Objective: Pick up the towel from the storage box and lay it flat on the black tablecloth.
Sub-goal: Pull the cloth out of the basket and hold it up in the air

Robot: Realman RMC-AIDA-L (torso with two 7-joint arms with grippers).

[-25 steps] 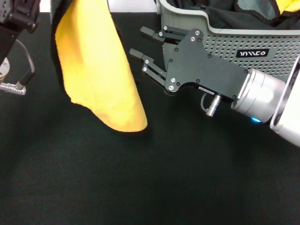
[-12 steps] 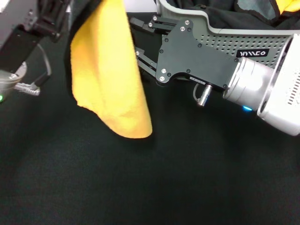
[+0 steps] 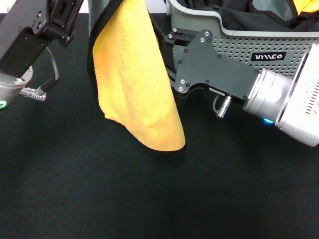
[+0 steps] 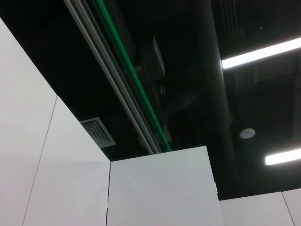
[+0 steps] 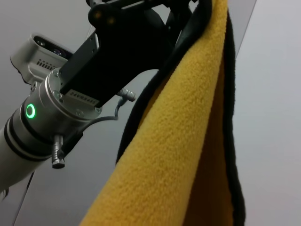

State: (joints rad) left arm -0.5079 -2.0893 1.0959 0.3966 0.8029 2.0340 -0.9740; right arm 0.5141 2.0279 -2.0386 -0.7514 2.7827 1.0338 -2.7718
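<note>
The yellow-orange towel (image 3: 134,84) hangs in a long fold from the top of the head view, its lower tip just above the black tablecloth (image 3: 149,199). In the right wrist view my left gripper (image 5: 186,14) is shut on the upper end of the towel (image 5: 188,141). My left arm (image 3: 30,35) shows at the upper left of the head view. My right gripper (image 3: 168,55) reaches in from the right, open, its fingertips hidden behind the towel's black-trimmed edge. The storage box (image 3: 279,45) stands at the back right. The left wrist view shows ceiling and white wall panels.
Inside the storage box lie dark and grey cloths (image 3: 269,12) and a bit of yellow fabric (image 3: 305,5). The right arm's silver wrist (image 3: 269,94) lies in front of the box. The tablecloth spreads wide toward the near edge.
My left arm has carried the hanging towel to the right and a little lower. The right gripper's open fingers, apart from the towel before, now sit behind its edge.
</note>
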